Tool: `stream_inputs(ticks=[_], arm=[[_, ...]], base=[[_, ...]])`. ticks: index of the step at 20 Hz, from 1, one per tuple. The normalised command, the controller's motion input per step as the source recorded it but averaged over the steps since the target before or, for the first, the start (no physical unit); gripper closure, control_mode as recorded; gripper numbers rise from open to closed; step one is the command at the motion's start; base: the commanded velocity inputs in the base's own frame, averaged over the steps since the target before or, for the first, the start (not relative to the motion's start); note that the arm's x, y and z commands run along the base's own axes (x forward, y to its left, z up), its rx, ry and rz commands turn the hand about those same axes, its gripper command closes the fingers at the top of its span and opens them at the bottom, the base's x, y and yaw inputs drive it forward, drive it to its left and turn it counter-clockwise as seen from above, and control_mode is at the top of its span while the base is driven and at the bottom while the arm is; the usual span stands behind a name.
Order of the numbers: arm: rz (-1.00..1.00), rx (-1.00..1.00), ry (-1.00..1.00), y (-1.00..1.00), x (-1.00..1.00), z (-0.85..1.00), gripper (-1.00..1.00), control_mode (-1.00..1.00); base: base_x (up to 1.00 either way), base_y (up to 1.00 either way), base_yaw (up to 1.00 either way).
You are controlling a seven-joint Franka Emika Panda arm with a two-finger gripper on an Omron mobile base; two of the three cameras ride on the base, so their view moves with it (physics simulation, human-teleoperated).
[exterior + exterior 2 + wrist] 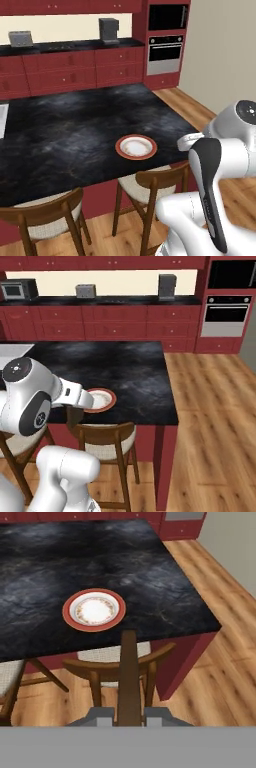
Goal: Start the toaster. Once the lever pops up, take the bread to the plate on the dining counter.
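My gripper [129, 716] is shut on the bread [129, 662], a dark brown slice seen edge-on that rises between the two fingertips. It hangs over a stool just short of the dining counter's [150, 577] near edge. The plate [94, 609], white with a reddish-orange rim, lies on the black stone top ahead and a little left of the bread. The plate [136, 147] [100, 400] sits near the counter's front edge in both base views. The toaster [21, 38] [86, 291] stands far off on the back worktop; its lever is too small to make out.
Wooden stools [150, 187] [107, 438] stand under the island's near edge. A dark coffee machine [108, 29] [167, 286] and a microwave [19, 289] sit on the back worktop. A wall oven [165, 52] is at the right, with open wood floor [210, 406] beside the island.
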Motion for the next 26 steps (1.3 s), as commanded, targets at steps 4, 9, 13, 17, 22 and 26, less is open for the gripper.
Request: stream_inputs(ticks=[4,9,13,17,22,26], arm=[[0.0,0.0,0.0,0.0,0.0,0.0,1.0,1.0],[0.0,0.0,0.0,0.0,0.0,0.0,1.0,1.0],[0.0,0.0,0.0,0.0,0.0,0.0,1.0,1.0],[0.0,0.0,0.0,0.0,0.0,0.0,1.0,1.0],[0.0,0.0,0.0,0.0,0.0,0.0,1.0,1.0],[0.0,0.0,0.0,0.0,0.0,0.0,1.0,1.0]], base=[[0.42,0.44,-0.04],[0.32,0.02,0.05],[0.43,0.0,0.17],[0.51,0.0,0.18],[0.67,0.0,0.15],[0.77,0.0,0.12]])
